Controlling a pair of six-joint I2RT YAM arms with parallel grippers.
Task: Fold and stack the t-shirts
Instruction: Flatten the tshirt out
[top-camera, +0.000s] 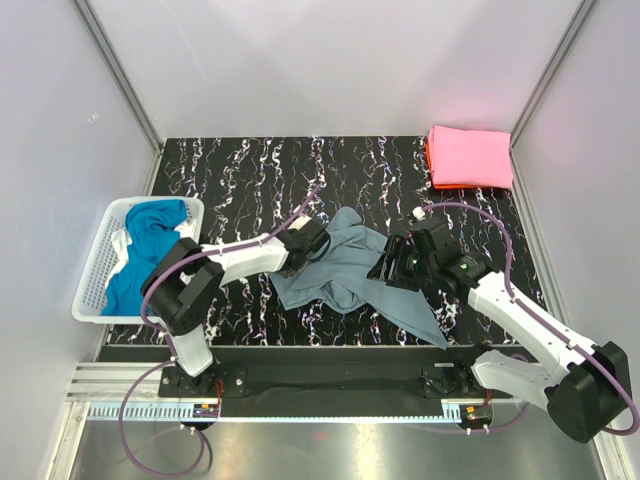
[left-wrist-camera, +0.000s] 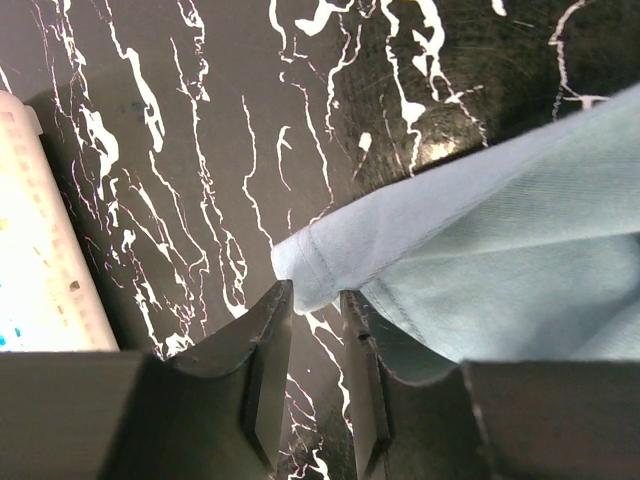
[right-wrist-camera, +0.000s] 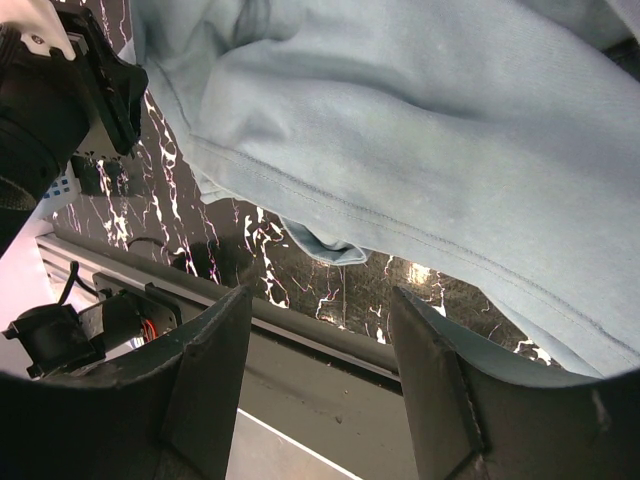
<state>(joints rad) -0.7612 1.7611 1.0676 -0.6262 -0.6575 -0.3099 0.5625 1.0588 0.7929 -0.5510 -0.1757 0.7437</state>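
A dusty grey-blue t-shirt (top-camera: 345, 262) lies crumpled and unfolded in the middle of the black marbled table (top-camera: 250, 170). My left gripper (top-camera: 306, 240) is at its upper left edge. In the left wrist view the jaws (left-wrist-camera: 315, 296) stand narrow, closing on a hemmed corner of the shirt (left-wrist-camera: 480, 240). My right gripper (top-camera: 393, 266) is over the shirt's right side. In the right wrist view it (right-wrist-camera: 320, 300) is wide open and empty, with the shirt (right-wrist-camera: 420, 130) lying well below the fingertips. A folded pink t-shirt (top-camera: 470, 156) lies at the back right on an orange-red one (top-camera: 429, 156).
A white mesh basket (top-camera: 98, 268) at the left edge holds bright blue t-shirts (top-camera: 150, 235). The table's front rail (right-wrist-camera: 330, 330) and the arm bases lie in front of the right gripper. Grey walls close in the back and sides.
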